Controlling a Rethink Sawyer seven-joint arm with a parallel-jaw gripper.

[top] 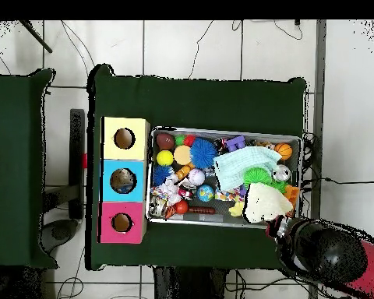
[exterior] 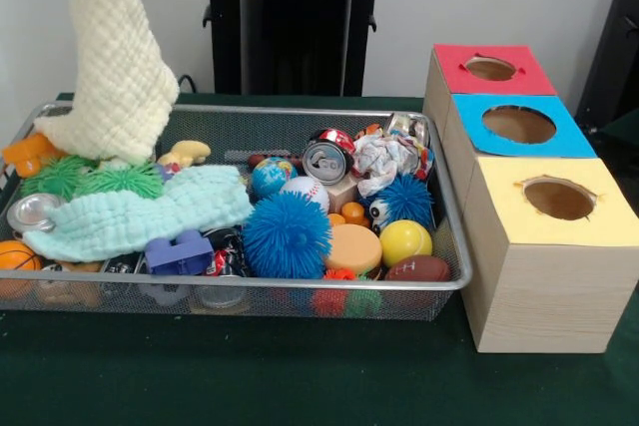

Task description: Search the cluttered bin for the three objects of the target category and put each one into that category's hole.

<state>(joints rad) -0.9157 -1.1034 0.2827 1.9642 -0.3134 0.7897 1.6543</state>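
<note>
Lighting's pretty even and soft in the front view, bright enough, no harsh shadows, just a faint dark patch on the green cloth under the bin (exterior: 454, 246). Tiny glare on the can (exterior: 325, 161) top. Whole shot looks a bit soft. Overhead view is flatter, with bright white floor around the table.

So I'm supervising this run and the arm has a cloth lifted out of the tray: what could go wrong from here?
1. The cream cloth hangs with its lower edge touching the green spiky balls; it might drag them along.
2. If it drops, it may cover toys again, as the mint cloth does.
3. The wire tray is packed tight, so the blue spiky ball and soda can could roll when neighbours shift.
</note>
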